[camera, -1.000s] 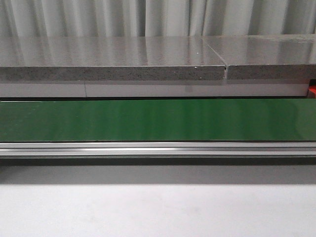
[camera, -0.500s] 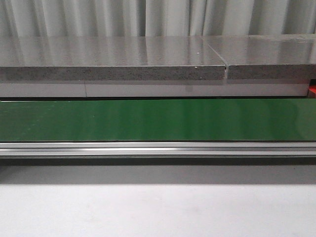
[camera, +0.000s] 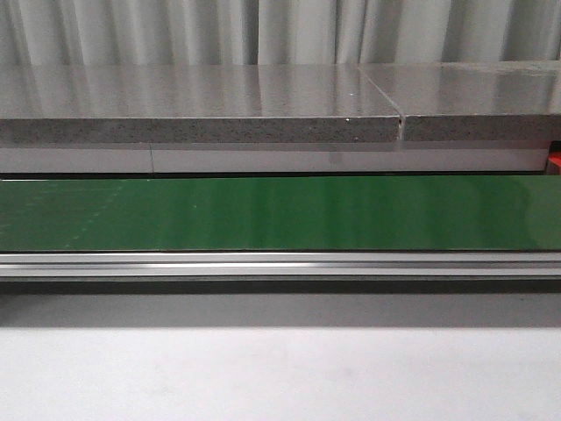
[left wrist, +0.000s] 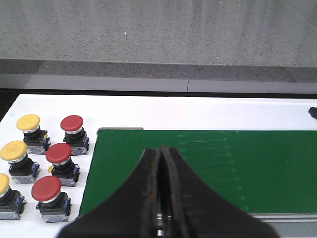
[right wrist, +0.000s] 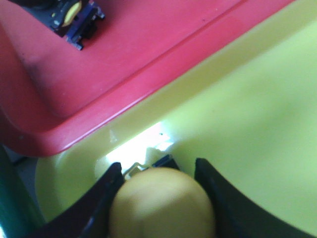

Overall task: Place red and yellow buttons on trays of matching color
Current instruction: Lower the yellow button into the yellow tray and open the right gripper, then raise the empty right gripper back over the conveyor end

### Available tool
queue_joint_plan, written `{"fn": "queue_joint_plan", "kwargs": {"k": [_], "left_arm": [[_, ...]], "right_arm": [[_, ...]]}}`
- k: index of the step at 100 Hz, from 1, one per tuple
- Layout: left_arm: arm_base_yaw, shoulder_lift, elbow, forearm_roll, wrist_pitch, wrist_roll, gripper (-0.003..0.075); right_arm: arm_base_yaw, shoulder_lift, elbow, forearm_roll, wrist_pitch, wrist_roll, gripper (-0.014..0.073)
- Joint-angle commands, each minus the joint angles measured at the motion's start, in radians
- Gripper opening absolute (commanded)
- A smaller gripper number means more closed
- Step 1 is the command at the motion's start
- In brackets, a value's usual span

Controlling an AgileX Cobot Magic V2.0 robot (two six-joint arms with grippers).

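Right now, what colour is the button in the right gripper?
Yellow button, clearest in the right wrist view.

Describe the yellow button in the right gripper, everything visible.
Only the right wrist view shows it. The yellow button presents a smooth, rounded, glossy dome cap, plastic by the look, with a sliver of dark base and a metallic edge behind it. It sits between the two dark fingers of the right gripper, which flank it on both sides, over the yellow tray, beside the red tray.
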Motion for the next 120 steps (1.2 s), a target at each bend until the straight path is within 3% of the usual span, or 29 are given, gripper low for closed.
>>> {"fn": "queue_joint_plan", "kwargs": {"k": [1, 15, 25, 73, 93, 120], "left_arm": [[-0.002, 0.003, -0.024, 0.005, -0.082, -0.008, -0.0019], [-0.002, 0.003, -0.024, 0.005, -0.082, -0.008, -0.0019], [-0.002, 0.003, -0.024, 0.005, -0.082, -0.008, -0.0019], [-0.002, 0.003, -0.024, 0.005, -0.082, -0.008, -0.0019], [-0.002, 0.003, -0.024, 0.005, -0.082, -0.008, -0.0019], [-0.002, 0.003, -0.024, 0.005, -0.082, -0.008, -0.0019]], "right_arm": [[-0.005, -0.029, -0.022, -0.012, -0.030, -0.003, 0.0295], [-0.005, -0.029, -0.023, -0.012, -0.020, -0.003, 0.0522], [-0.005, -0.034, -0.023, -0.012, -0.019, -0.003, 0.0603], [0.020, -0.294, -0.024, 0.032, -0.034, 0.002, 0.0603], [0.137, -0.425, -0.024, 0.032, -0.020, -0.001, 0.0603], [0.334, -0.557, -0.023, 0.032, 0.004, -0.102, 0.0603]]}}
